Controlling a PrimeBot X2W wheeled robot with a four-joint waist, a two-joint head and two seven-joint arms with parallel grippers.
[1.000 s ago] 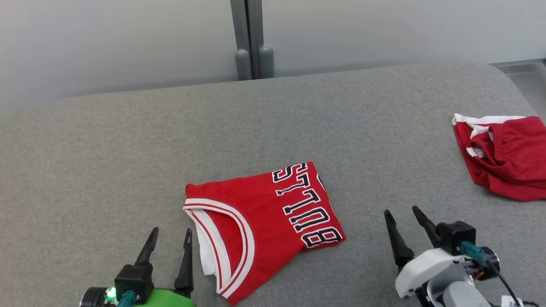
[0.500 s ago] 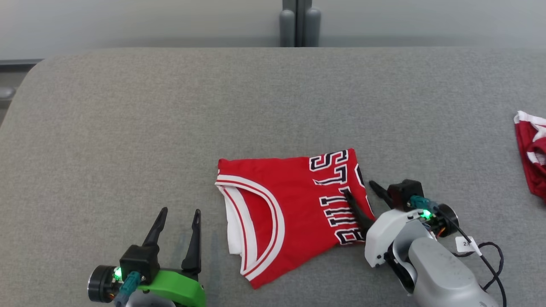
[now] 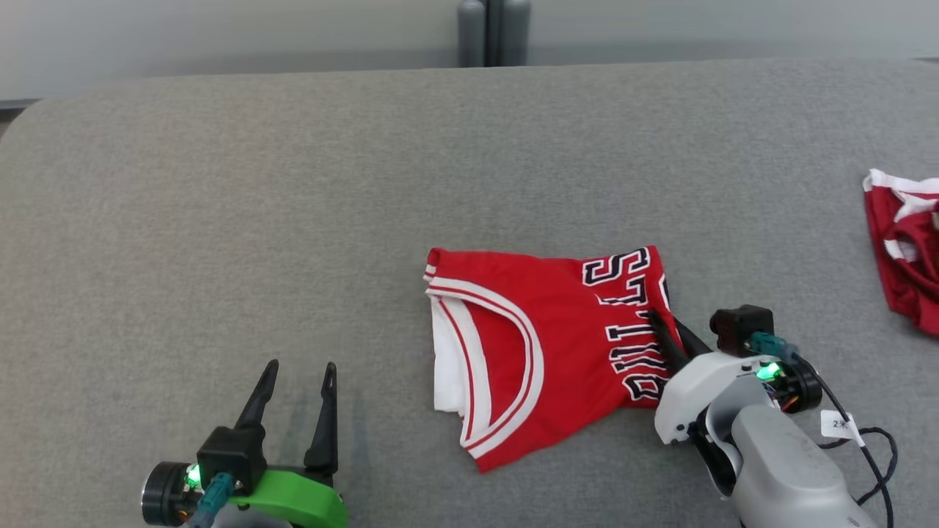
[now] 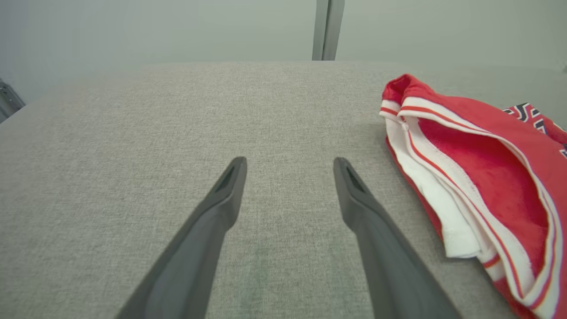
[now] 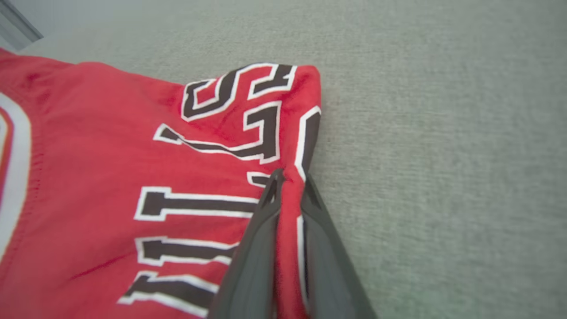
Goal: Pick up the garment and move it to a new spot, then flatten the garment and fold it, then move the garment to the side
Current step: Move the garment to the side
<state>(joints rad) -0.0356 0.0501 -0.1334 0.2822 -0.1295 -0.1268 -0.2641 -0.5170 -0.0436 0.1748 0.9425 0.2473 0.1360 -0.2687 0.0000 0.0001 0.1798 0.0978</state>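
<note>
The garment lies folded on the grey padded table: a red jersey with white red-striped edging on its left and "BULLS" lettering along its right edge. My right gripper is shut on that right edge; in the right wrist view a pinched ridge of the garment sits between the two fingers of the right gripper. My left gripper stands open at the lower left, well left of the garment, with nothing in it. The left wrist view has the left gripper over bare table and the garment to its right.
A second red garment with narrow white edging lies bunched at the table's right edge. A grey post stands behind the table's far edge. A black cable with a white tag hangs from my right wrist.
The camera has shifted between frames. My right gripper came in from the right onto the garment's lettered edge and closed on it. The left gripper stays open.
</note>
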